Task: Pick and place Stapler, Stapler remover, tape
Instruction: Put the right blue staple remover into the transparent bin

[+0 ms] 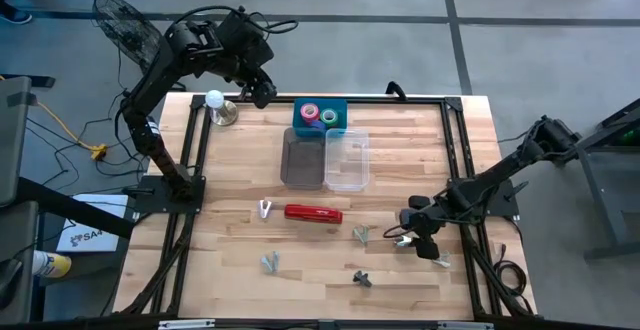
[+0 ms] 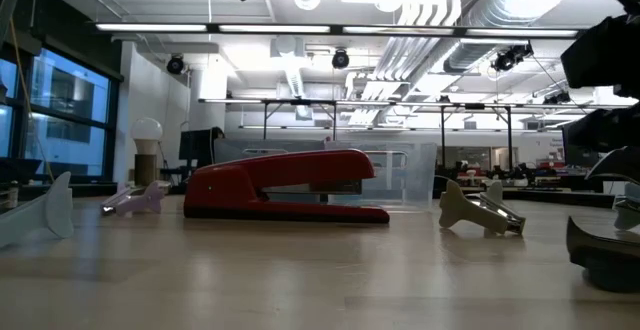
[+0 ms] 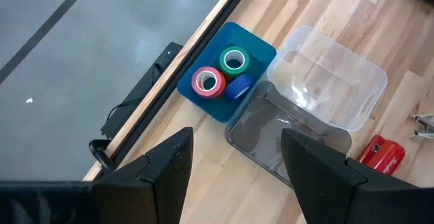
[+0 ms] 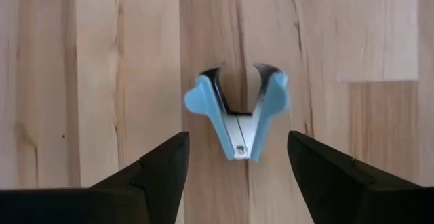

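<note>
The red stapler (image 1: 313, 213) (image 2: 285, 185) lies flat on the wooden table, near its middle. Several stapler removers lie around it: a white one (image 1: 265, 208), an olive one (image 1: 362, 234) (image 2: 480, 210), a grey one (image 1: 270, 262) and a dark one (image 1: 362, 278). A blue stapler remover (image 4: 236, 112) lies flat on the table, claws pointing away from my right gripper (image 4: 237, 140) (image 1: 405, 238). That gripper is open just above it, a finger on either side and apart from it. Tape rolls, green (image 3: 234, 60), pink (image 3: 208, 81) and blue (image 3: 239, 87), sit in a blue tray (image 1: 320, 116). My left gripper (image 3: 234, 176) (image 1: 262, 88) hangs open high over the far left.
A smoky bin (image 1: 302, 157) and a clear bin (image 1: 346, 158) stand side by side just near of the blue tray. A small lamp with a round bulb (image 1: 218, 106) stands at the far left. A black frame (image 1: 455, 110) borders the table.
</note>
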You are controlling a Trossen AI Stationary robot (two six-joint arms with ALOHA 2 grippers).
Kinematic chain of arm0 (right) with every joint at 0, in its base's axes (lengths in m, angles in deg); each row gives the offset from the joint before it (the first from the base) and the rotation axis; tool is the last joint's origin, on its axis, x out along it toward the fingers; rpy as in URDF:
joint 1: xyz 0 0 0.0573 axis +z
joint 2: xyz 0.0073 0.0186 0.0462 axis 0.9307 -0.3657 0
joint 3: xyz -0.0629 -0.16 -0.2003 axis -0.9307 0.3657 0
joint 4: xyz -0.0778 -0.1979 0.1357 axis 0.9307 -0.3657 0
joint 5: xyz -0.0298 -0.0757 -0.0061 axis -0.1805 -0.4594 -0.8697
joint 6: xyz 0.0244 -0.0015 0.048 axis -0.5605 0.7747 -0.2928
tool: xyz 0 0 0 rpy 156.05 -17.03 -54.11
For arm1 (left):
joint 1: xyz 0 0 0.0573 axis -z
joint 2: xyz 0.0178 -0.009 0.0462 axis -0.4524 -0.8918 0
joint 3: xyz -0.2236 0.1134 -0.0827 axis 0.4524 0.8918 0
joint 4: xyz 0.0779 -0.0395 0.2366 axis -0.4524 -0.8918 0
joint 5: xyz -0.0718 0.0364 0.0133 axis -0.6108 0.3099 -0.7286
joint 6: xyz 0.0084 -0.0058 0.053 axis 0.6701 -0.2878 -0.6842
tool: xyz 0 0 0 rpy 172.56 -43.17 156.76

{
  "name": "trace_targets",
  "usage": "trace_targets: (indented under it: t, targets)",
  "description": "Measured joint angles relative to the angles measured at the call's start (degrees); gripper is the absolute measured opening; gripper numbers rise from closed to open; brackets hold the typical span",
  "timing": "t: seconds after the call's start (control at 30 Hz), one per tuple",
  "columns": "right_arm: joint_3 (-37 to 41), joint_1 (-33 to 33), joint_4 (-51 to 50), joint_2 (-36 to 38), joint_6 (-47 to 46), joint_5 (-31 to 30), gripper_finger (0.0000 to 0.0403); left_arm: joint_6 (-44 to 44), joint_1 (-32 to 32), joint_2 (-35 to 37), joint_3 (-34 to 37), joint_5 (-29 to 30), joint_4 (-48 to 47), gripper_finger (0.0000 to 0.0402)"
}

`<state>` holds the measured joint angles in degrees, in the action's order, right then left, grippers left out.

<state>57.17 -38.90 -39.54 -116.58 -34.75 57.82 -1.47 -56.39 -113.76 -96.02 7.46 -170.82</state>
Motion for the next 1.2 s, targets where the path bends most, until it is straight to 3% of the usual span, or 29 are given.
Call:
trace_targets:
  t: [0.5, 0.73, 0.87, 1.2]
  targets:
    - [0.21, 0.94, 8.58, -10.02, 0.76, -4.46, 0.0241, -0.15, -0.02, 0.0, 0.0, 0.28, 0.0, 0.022]
    - [0.24, 1.01, 9.15, -11.01, 1.0, -7.89, 0.0234, -0.13, -0.02, 0.0, 0.0, 0.31, 0.01, 0.022]
    - [0.33, 0.98, 8.94, -11.06, 0.96, -8.54, 0.0202, -0.13, -0.02, 0.0, 0.0, 0.33, 0.02, 0.022]
    - [0.37, 0.9, 9.53, -11.15, -3.11, -9.5, 0.0074, -0.13, -0.02, 0.0, 0.0, 0.43, 0.02, 0.022]
